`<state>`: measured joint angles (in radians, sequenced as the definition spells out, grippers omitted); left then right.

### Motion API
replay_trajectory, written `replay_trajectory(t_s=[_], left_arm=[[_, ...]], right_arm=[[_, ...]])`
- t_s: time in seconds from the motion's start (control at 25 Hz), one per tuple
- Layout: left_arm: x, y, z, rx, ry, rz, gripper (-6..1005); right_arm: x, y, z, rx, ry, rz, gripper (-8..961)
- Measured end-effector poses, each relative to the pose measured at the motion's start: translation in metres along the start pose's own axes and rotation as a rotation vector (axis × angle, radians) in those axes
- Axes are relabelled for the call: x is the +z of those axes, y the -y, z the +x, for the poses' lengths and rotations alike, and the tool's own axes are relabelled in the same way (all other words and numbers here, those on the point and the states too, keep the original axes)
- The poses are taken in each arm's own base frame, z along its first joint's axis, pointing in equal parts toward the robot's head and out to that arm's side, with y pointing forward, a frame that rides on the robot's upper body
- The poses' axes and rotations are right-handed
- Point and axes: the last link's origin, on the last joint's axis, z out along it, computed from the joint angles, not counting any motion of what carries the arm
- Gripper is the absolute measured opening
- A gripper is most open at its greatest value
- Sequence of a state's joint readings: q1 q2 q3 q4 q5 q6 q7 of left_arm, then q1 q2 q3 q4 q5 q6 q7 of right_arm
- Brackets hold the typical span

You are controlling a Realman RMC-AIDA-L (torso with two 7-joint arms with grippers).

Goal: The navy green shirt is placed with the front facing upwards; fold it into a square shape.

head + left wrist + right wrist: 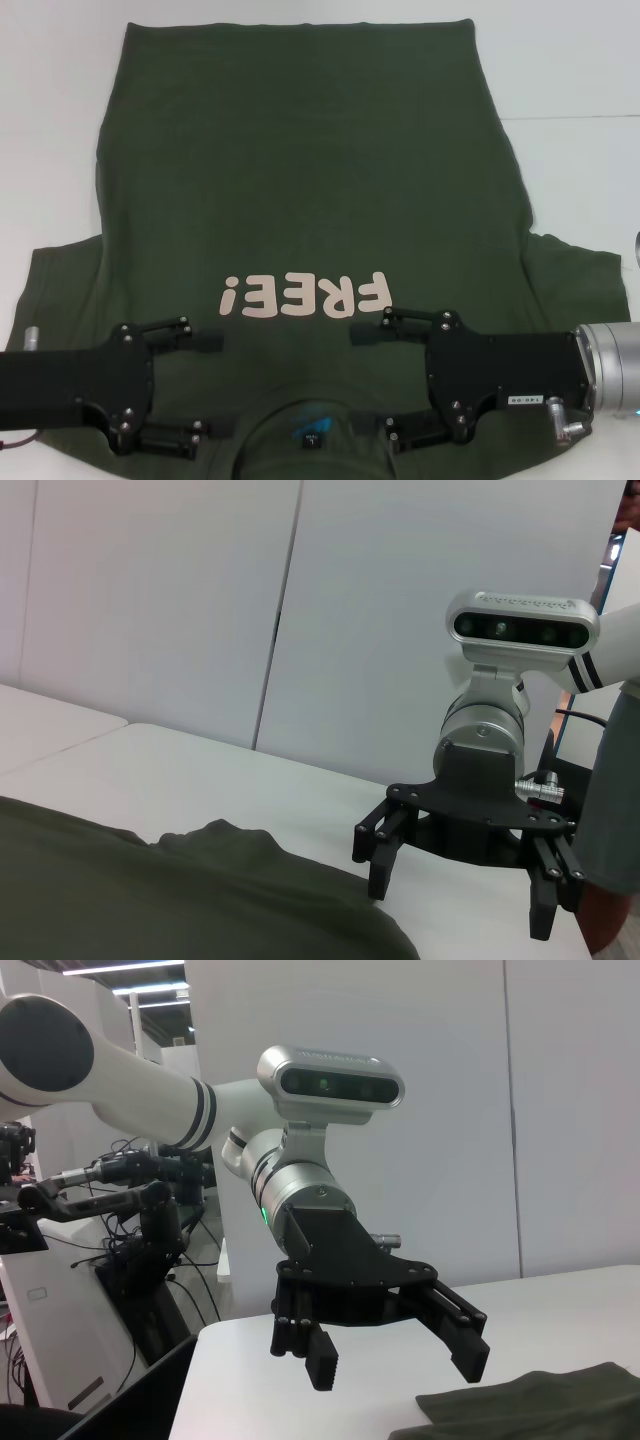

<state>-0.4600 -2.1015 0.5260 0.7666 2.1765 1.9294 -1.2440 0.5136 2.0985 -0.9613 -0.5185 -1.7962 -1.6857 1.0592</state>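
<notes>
The left claw (212, 385) hangs spread wide just above the shirt (300, 190), one finger up near the "FREE!" print (302, 294) and the other down beside the collar (315, 425); the right claw (375, 385) mirrors it on the other side of the neck opening, also spread wide, with nothing caught between the fingers of either. From the side, the left claw (385, 1345) is clear of the cloth, and so is the right claw (460, 880), poised over the shirt's edge. The shirt lies flat on the white table (50, 100), print side up, collar nearest the robot, hem at the far end, and both sleeves spread out to the sides. Nothing looks folded yet, so I judge this is the very start: the two claws seem to be lining up for a grip near the shoulders. To do it well, both should drop together and evenly, pinch both layers of fabric beside the collar rather than the collar rib alone, and lift at the same pace so the cloth stays square and does not bunch or skew across the table.
</notes>
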Motion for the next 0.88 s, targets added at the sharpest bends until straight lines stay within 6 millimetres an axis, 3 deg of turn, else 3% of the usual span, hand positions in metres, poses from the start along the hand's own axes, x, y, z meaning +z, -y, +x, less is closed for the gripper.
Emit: replay_trajectory(t_s=[0.56, 0.88], left_arm=[[-0.003, 0.000, -0.002, -0.008, 0.005, 0.013, 934], [0.000, 0.005, 0.003, 0.002, -0.013, 0.021, 934]], right_arm=[[0.004, 0.005, -0.006, 0.013, 0.014, 0.001, 915], [-0.010, 0.031, -0.016, 0.223, 0.052, 0.146, 915]])
